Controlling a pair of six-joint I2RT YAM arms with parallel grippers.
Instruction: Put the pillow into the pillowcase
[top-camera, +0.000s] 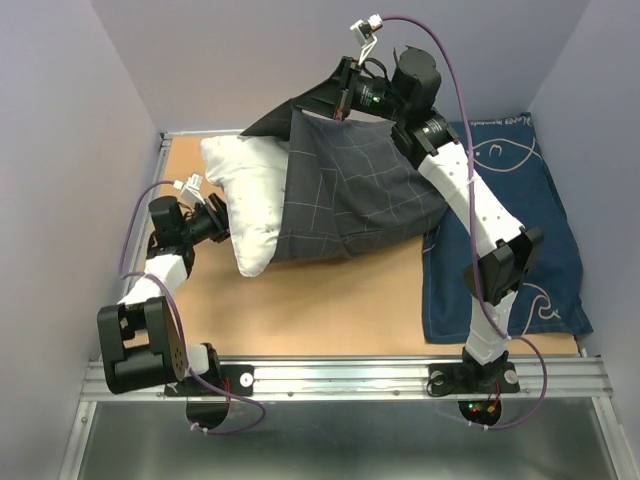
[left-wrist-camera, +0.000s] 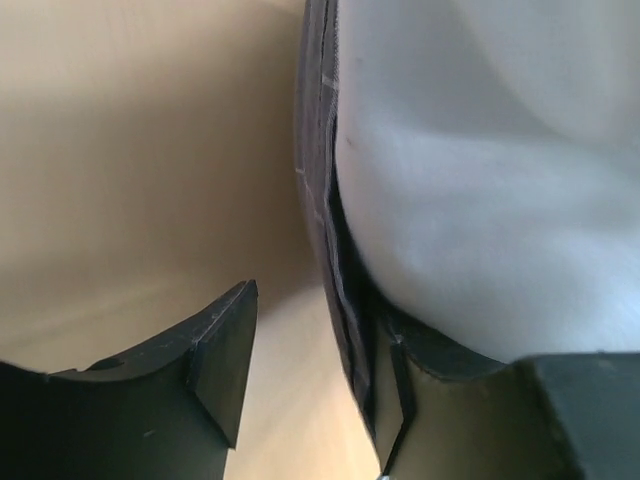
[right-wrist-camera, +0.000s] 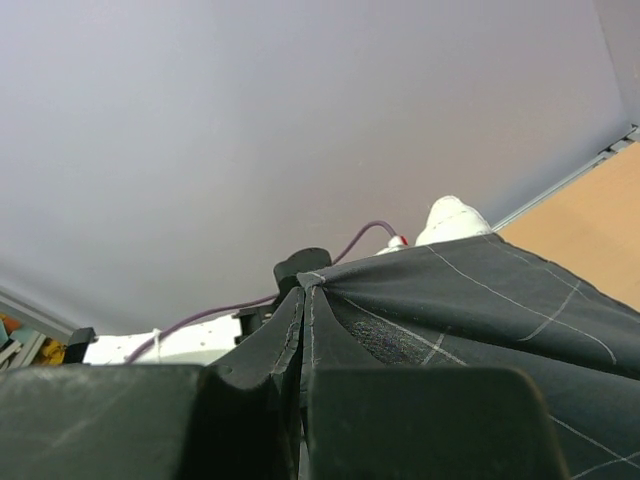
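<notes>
The white pillow (top-camera: 250, 190) lies on the left of the table, its right part inside the dark grey grid-patterned pillowcase (top-camera: 350, 200). My right gripper (top-camera: 335, 100) is raised at the back, shut on a bunched corner of the pillowcase (right-wrist-camera: 480, 300) at the fingertips (right-wrist-camera: 303, 300). My left gripper (top-camera: 225, 228) sits low against the pillow's near left side. In the left wrist view its jaws (left-wrist-camera: 320, 330) stand open. The pillowcase hem (left-wrist-camera: 325, 230) and pillow (left-wrist-camera: 480, 180) rest against the right finger (left-wrist-camera: 450, 410), while the left finger (left-wrist-camera: 225, 360) is apart over bare table.
A navy blue cloth with white fish drawings (top-camera: 520, 230) covers the table's right side, under the right arm. Brown tabletop (top-camera: 330, 300) shows in front of the pillow. A metal rail (top-camera: 350, 378) runs along the near edge, and walls close in on three sides.
</notes>
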